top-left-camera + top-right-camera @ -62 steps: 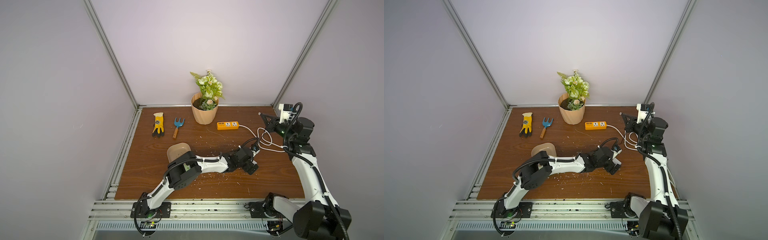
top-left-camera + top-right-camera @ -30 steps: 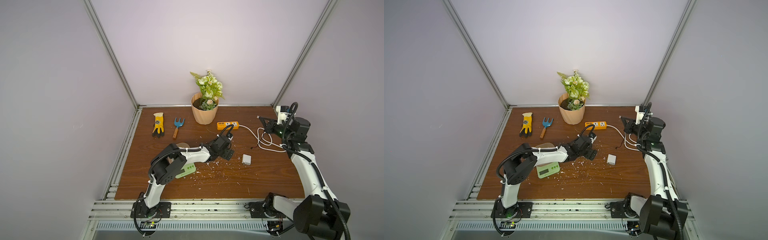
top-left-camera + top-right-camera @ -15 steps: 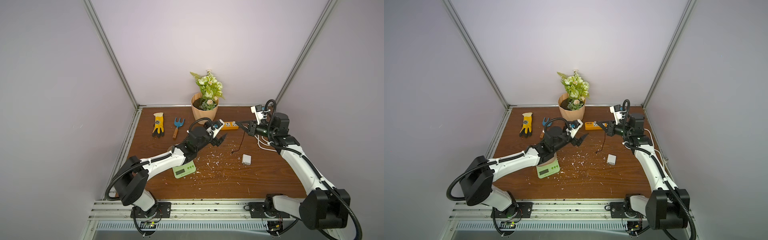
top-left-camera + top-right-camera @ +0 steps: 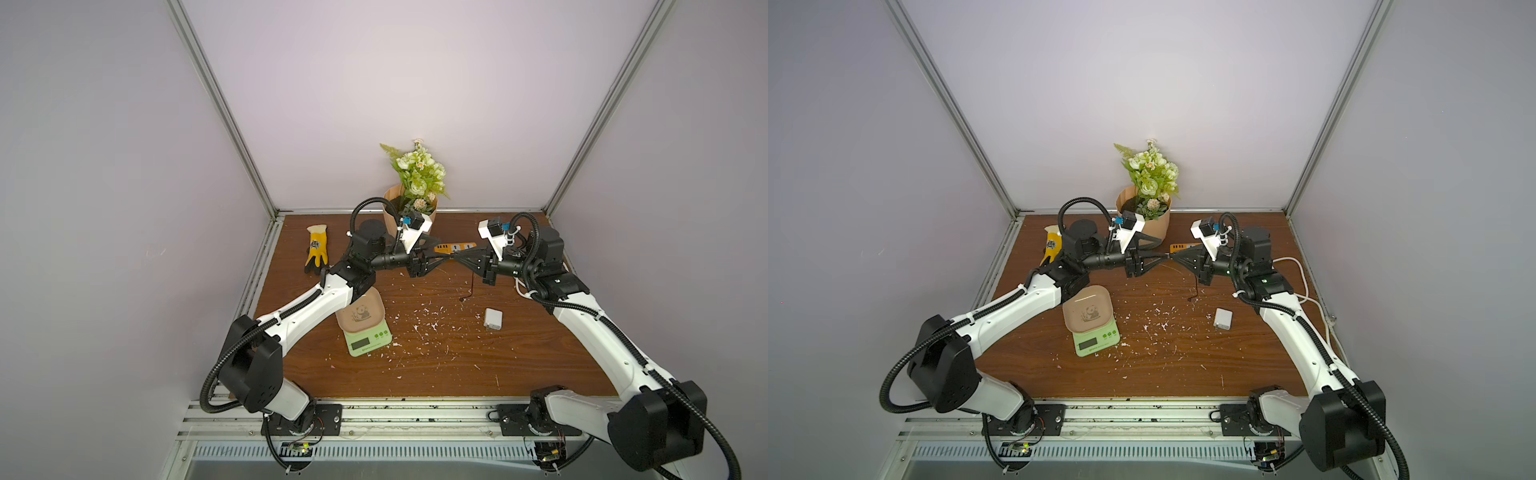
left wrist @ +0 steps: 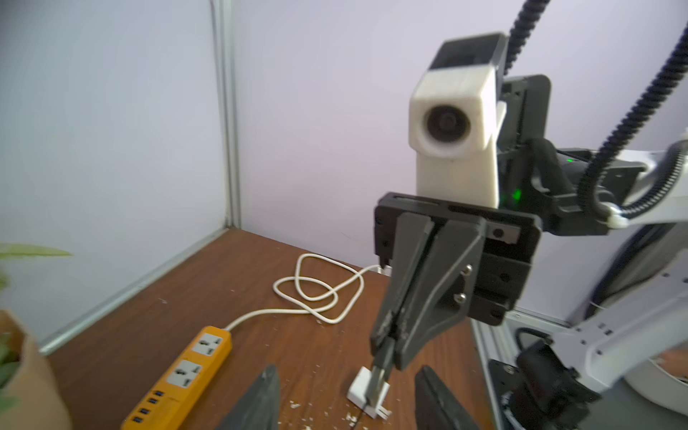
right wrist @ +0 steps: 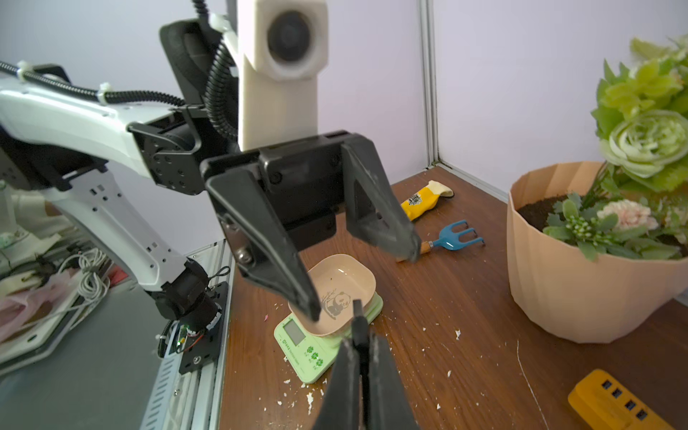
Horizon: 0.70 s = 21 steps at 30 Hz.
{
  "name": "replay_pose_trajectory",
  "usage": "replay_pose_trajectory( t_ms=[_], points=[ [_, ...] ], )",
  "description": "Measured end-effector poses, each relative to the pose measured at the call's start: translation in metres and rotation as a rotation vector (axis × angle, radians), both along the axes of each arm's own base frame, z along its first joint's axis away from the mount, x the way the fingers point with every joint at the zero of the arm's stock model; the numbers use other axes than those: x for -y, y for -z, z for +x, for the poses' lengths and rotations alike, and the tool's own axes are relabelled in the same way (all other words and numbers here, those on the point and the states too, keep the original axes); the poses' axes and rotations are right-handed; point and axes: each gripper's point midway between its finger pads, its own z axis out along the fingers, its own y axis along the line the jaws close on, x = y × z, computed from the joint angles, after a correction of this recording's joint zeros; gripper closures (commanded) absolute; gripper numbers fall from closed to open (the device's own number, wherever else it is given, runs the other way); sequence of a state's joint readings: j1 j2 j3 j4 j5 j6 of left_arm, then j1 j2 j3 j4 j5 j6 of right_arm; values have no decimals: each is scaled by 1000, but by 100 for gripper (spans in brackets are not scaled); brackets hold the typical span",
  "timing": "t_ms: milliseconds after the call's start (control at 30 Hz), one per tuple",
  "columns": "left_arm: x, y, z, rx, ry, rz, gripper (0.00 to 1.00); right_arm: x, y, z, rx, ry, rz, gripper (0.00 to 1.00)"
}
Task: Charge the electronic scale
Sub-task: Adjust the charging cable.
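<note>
Above the counter [image 4: 457,365], the right tool [image 5: 387,350], clamped on the plug [image 5: 379,376] of a black cable [image 4: 471,286], meets the half-open, empty left tool [image 6: 363,286] in an apparent handover; next, the left must close squarely on it, the scale [image 4: 363,328] sitting under its forearm.

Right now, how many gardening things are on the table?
3: a yellow glove at the far left, a blue hand fork beside it, and a flowerpot at the back. The left arm could be hiding more.
</note>
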State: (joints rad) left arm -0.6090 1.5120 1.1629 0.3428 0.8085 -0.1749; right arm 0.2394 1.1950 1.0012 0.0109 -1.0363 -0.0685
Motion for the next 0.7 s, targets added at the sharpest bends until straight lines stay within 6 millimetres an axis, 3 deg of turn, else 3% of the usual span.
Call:
replay_pose_trajectory(
  t_ms=[467,700],
  points=[
    [2,17,-25,-64,133,32,80,-9,-2,-19,131,-106,-21,100],
    [2,13,-31,-39,150,32,85,-10,-2,-21,135,-120,-23,99]
  ],
)
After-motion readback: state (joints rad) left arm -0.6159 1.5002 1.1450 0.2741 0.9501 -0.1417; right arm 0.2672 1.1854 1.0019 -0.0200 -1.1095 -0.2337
